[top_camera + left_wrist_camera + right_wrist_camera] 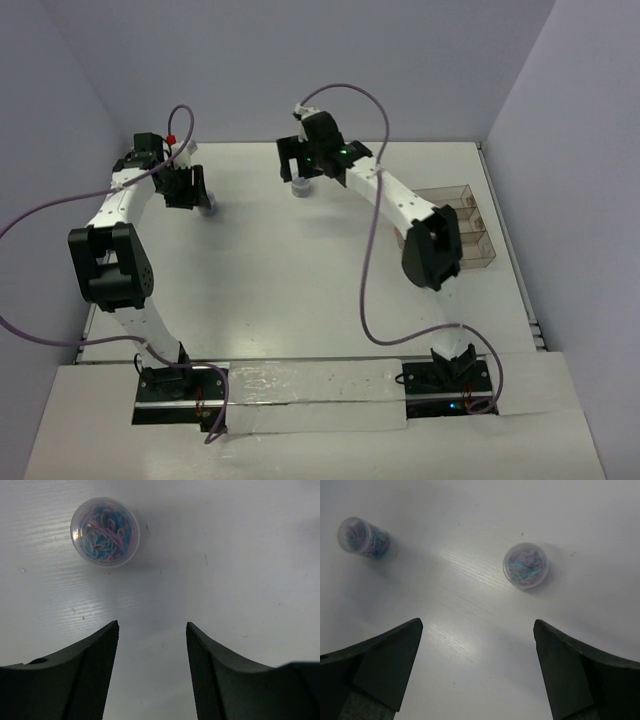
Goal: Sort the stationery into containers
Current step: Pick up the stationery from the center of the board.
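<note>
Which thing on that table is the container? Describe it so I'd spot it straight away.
Look along the table's right edge, where the right arm's elbow bends. Partly hidden by that elbow sits the tray, a clear, smoky box split by walls into long compartments. It is the only rectangular thing there; the two jars farther left are small and round.
</note>
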Robot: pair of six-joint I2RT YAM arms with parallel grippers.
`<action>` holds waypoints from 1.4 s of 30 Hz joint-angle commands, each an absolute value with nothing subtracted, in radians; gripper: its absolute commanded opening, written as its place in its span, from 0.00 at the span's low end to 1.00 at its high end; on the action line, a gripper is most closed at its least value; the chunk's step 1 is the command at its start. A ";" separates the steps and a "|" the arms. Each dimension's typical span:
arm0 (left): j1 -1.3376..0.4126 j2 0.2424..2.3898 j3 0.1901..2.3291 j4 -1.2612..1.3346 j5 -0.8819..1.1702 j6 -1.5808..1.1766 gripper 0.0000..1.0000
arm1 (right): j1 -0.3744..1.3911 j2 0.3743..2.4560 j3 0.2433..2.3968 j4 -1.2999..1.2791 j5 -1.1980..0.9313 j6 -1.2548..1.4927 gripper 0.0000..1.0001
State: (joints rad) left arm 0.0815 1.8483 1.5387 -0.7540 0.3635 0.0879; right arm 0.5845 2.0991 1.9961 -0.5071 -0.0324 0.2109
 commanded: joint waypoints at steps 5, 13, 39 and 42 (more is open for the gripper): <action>0.092 1.747 1.523 -0.730 0.366 0.090 0.63 | 0.606 2.413 2.387 -0.597 0.123 0.184 1.00; 0.104 1.730 1.514 -0.753 0.403 0.103 0.63 | 0.606 2.500 2.395 -0.549 0.302 0.228 1.00; 0.156 1.748 1.580 -0.827 0.543 0.091 0.63 | 0.573 2.651 2.571 -0.666 0.257 0.359 0.81; 0.158 1.738 1.581 -0.825 0.526 0.102 0.64 | 0.574 2.640 2.546 -0.661 0.258 0.362 0.81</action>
State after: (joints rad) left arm 0.1483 1.7756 1.5277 -0.8132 0.4987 0.0899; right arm 0.5785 2.6414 2.5286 -0.6466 0.2491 0.3478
